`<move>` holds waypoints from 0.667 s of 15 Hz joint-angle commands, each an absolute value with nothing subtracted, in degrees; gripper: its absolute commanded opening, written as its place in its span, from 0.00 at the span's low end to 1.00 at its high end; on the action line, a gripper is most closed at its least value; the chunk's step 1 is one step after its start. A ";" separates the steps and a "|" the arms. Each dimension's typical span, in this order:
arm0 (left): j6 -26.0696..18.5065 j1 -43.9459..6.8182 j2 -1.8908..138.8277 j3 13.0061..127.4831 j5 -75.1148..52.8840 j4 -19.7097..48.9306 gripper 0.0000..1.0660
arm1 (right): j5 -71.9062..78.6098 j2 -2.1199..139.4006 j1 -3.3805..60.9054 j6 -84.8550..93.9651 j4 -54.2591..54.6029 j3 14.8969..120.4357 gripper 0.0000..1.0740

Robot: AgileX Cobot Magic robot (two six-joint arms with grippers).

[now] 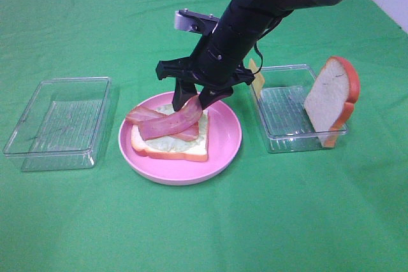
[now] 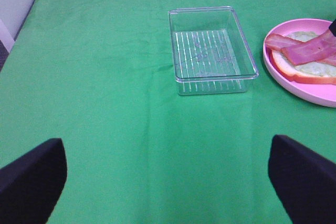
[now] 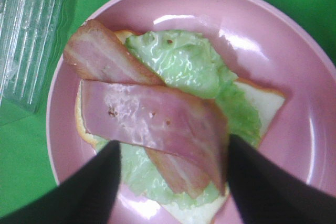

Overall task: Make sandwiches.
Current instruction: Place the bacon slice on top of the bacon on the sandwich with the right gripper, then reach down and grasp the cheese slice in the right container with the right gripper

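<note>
On the pink plate point(image 1: 223, 141) lies a white bread slice point(image 1: 169, 151) with pale green lettuce point(image 3: 178, 61) and two crossed reddish bacon strips point(image 1: 167, 123) on top. My right gripper point(image 1: 194, 103) hangs just over the plate's back, jaws apart. Its dark fingers point(image 3: 100, 182) straddle one end of the upper bacon strip point(image 3: 152, 119). A second bread slice point(image 1: 331, 97) leans upright on the right clear tray's edge. A yellow cheese square point(image 1: 257, 78) peeks out behind my right arm. My left gripper point(image 2: 168, 182) is open and empty, high over the green cloth.
An empty clear tray point(image 1: 57, 122) sits left of the plate; it also shows in the left wrist view point(image 2: 210, 51). The right clear tray point(image 1: 287, 113) stands right of the plate. Green cloth covers the table.
</note>
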State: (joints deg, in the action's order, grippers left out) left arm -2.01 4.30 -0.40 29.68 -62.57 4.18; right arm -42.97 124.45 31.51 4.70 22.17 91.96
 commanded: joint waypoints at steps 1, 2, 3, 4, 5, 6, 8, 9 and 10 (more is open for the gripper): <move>-1.60 4.30 -1.26 29.51 -61.71 4.53 0.92 | -43.60 122.33 31.34 4.07 21.77 92.25 0.93; -1.60 4.30 -1.26 29.51 -61.71 4.53 0.92 | -43.72 121.52 31.34 4.07 21.72 92.25 0.92; -1.60 4.30 -1.26 29.51 -61.71 4.53 0.92 | -44.35 120.55 31.34 3.78 21.49 92.25 0.92; -1.60 4.30 -1.26 29.51 -61.71 4.53 0.92 | -45.26 119.86 31.34 3.38 21.37 92.25 0.92; -1.60 4.30 -1.26 29.51 -61.71 4.53 0.92 | -46.52 118.77 31.34 2.46 20.91 92.25 0.92; -1.60 4.30 -1.26 29.51 -61.71 4.53 0.92 | -47.21 117.97 31.34 1.89 20.74 92.25 0.92; -1.60 4.30 -1.26 29.51 -61.71 4.53 0.92 | -51.91 114.36 31.23 -1.66 18.74 92.70 0.92; -1.60 4.30 -1.26 29.51 -61.71 4.53 0.92 | -56.44 112.93 30.71 -3.84 15.24 94.71 0.92; -1.60 4.30 -1.26 29.51 -61.71 4.53 0.92 | -62.80 112.53 30.31 -7.05 11.75 98.32 0.92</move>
